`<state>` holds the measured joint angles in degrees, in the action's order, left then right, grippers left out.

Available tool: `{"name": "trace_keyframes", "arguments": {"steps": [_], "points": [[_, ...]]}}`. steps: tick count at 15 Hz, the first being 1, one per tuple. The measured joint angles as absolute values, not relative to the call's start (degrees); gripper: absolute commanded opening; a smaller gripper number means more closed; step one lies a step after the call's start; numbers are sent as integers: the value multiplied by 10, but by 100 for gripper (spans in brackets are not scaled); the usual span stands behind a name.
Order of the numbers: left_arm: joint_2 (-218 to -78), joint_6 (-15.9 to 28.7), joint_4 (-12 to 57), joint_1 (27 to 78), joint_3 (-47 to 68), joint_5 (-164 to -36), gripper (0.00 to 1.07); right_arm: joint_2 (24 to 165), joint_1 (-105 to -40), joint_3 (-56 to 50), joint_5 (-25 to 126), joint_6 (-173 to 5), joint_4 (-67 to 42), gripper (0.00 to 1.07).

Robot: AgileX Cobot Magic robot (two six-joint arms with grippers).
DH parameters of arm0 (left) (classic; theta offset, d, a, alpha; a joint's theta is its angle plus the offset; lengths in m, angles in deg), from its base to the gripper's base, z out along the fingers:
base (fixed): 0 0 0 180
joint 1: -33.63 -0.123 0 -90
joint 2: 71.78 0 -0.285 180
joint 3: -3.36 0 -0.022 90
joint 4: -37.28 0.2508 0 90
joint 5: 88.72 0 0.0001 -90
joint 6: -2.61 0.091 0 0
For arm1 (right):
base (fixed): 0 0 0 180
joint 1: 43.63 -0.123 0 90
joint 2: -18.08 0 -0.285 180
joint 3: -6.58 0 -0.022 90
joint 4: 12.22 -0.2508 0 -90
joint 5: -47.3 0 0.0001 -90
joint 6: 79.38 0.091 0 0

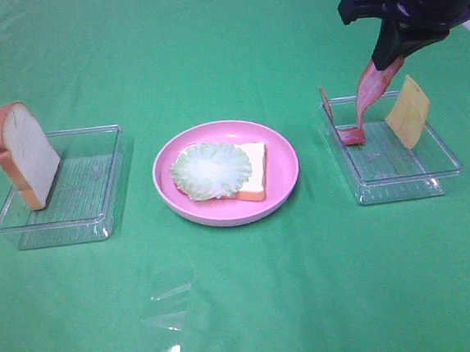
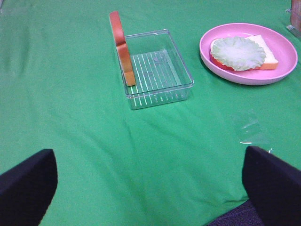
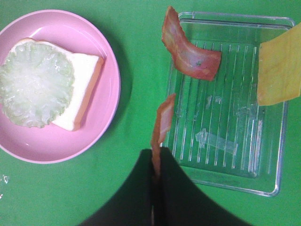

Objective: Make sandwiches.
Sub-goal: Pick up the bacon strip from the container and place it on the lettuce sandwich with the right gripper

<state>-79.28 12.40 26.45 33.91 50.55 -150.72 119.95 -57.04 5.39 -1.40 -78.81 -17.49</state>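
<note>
Overhead, right gripper [image 1: 385, 57] pinching a bacon strip [image 1: 369, 90], dangling right of the pink plate [image 1: 282, 170], left gripper [image 2: 150, 197] gaping wide

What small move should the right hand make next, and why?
Probably carry the bacon strip sideways to above the pink plate: the right hand is shut on it, it hangs near the clear tray, and the lettuce on the bread is bare.
</note>
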Motion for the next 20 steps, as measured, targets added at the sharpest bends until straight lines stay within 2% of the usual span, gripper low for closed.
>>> {"name": "trace_keyframes", "arguments": {"steps": [5, 9, 15, 18, 20], "points": [[-793, 124, 265, 339, 506, -1507, 102, 1203, -578, 54, -4, -788, -217, 0], [-793, 124, 265, 339, 506, -1507, 102, 1238, -653, 54, 51, -788, -241, 0], [-793, 124, 265, 339, 506, -1507, 102, 1312, -765, 56, 205, -822, -366, 0], [-793, 124, 265, 339, 506, -1507, 102, 1368, -777, 97, 216, -856, -420, 0], [-793, 124, 265, 339, 506, -1507, 102, 1391, -777, 109, 219, -867, -418, 0]]}}
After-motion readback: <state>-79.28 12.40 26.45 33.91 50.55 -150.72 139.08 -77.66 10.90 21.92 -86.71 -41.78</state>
